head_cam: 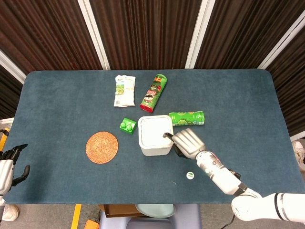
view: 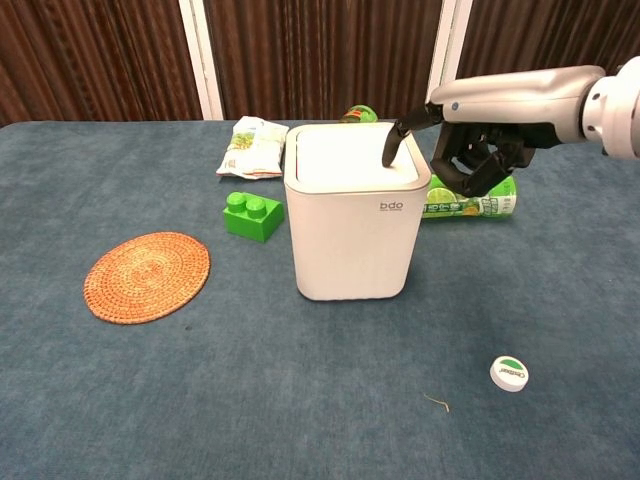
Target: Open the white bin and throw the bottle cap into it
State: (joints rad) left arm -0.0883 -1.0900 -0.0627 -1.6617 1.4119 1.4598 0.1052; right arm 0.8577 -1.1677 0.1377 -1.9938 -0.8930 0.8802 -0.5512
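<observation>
The white bin [head_cam: 153, 138] [view: 352, 240] stands mid-table with its lid down. A white bottle cap with a green top [head_cam: 190, 175] [view: 509, 372] lies on the cloth, in front of the bin and to its right. My right hand [head_cam: 188, 142] [view: 475, 150] hovers at the bin's right rim and holds nothing. One finger reaches out over the lid's right edge and points down at it, while the others are loosely curled. I cannot tell whether that finger touches the lid. My left hand [head_cam: 10, 161] hangs empty off the table's front left corner, fingers apart.
Just right of the bin, behind my right hand, lies a green can [head_cam: 187, 118] [view: 470, 197]. A green brick [head_cam: 127, 125] and a woven coaster [head_cam: 102, 147] sit to the bin's left. A red tube [head_cam: 154, 92] and a snack bag [head_cam: 124, 90] lie behind it.
</observation>
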